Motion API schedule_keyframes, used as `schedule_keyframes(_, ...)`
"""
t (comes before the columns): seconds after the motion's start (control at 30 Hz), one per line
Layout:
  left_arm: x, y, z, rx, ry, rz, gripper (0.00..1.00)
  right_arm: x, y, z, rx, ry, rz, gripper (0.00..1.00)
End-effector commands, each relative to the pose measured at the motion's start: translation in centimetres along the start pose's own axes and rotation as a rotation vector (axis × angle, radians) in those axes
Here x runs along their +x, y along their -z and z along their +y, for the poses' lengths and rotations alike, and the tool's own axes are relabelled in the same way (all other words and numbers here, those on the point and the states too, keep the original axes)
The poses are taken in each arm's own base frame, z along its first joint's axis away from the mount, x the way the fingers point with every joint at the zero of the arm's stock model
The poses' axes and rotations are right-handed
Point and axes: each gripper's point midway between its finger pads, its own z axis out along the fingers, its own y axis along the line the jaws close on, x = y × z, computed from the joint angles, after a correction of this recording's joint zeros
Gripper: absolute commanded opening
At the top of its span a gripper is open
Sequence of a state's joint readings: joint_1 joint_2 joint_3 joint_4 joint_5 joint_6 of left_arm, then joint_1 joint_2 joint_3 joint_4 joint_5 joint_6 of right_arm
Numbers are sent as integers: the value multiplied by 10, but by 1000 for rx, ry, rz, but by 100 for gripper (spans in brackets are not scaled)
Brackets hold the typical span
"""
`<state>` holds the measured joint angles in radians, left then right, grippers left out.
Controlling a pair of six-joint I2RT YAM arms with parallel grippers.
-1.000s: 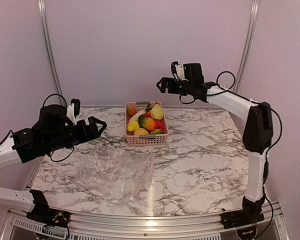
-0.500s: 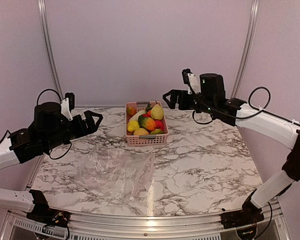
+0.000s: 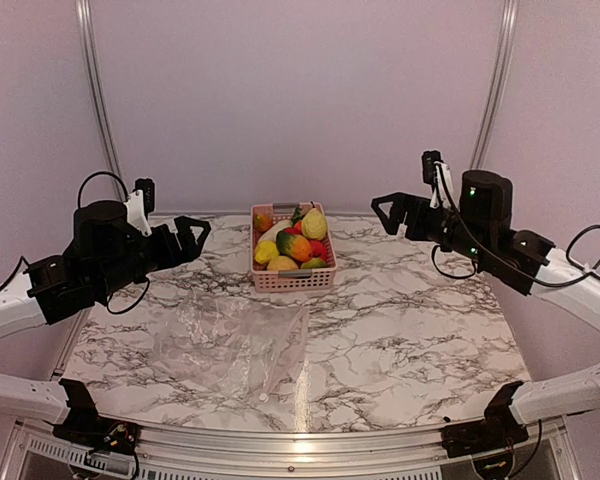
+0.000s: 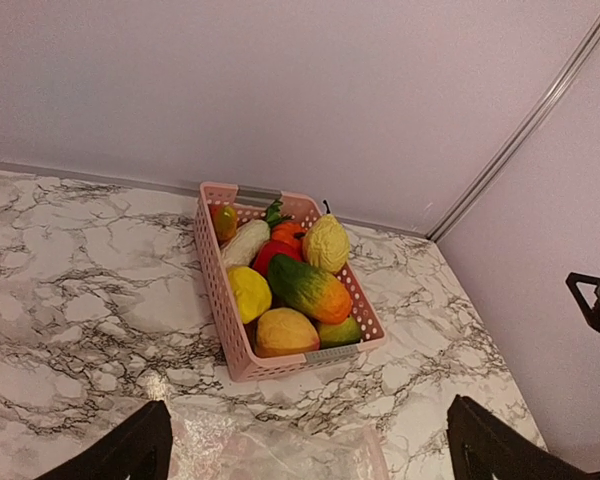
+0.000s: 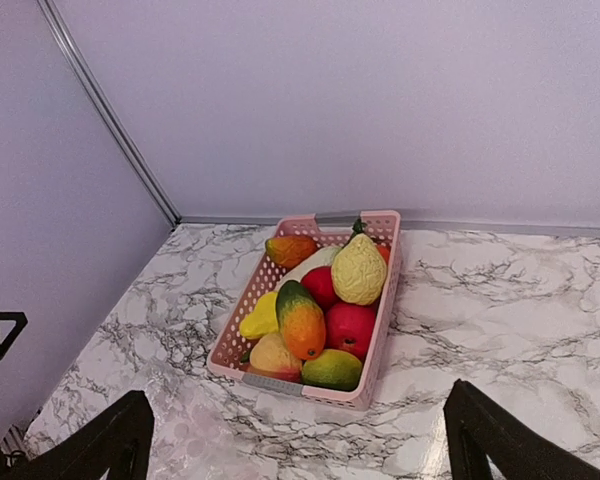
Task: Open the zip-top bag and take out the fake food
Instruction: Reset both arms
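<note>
The zip-top bag point(image 3: 235, 345) lies flat and crinkled on the marble table, left of centre, with nothing showing inside it. Its far edge shows in the left wrist view point(image 4: 280, 455) and the right wrist view point(image 5: 195, 440). The fake food point(image 3: 295, 243) is piled in a pink basket point(image 3: 292, 281) behind the bag: a green-orange piece, red, yellow and a white radish point(image 4: 305, 285) point(image 5: 325, 300). My left gripper point(image 3: 192, 238) point(image 4: 308, 420) hovers open, left of the basket and above the bag's far end. Off to the basket's right, my right gripper point(image 3: 388, 215) point(image 5: 298, 400) hangs open in the air. Neither holds anything.
The pink basket's rim point(image 4: 212, 270) point(image 5: 380, 370) stands near the back wall. Metal frame posts rise at the back left point(image 3: 95, 100) and back right point(image 3: 495, 90). A metal rail point(image 3: 300, 440) runs along the table's near edge.
My right arm has swung from just right of the basket further to the right and slightly higher. The left gripper has lifted slightly and opened a little wider. Bag and basket have not moved.
</note>
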<state>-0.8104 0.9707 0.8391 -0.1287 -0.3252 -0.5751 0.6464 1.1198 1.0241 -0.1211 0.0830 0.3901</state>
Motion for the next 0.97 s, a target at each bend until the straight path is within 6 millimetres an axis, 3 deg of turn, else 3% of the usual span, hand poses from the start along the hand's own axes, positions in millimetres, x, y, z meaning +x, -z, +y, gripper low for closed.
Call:
schedule_keyframes(0.0,-12,-6,-4,-2,6,-39,99,3,16,-10,39,-4,-12,99)
schedule_keyframes(0.23,-14,-4,0,-21,12,-52,99,6,22,-13,36,-13,-26,99)
schedule_keyframes(0.93,-16,2,4,-35,-3,-58,99,11,12,-8,7,-17,-1,99)
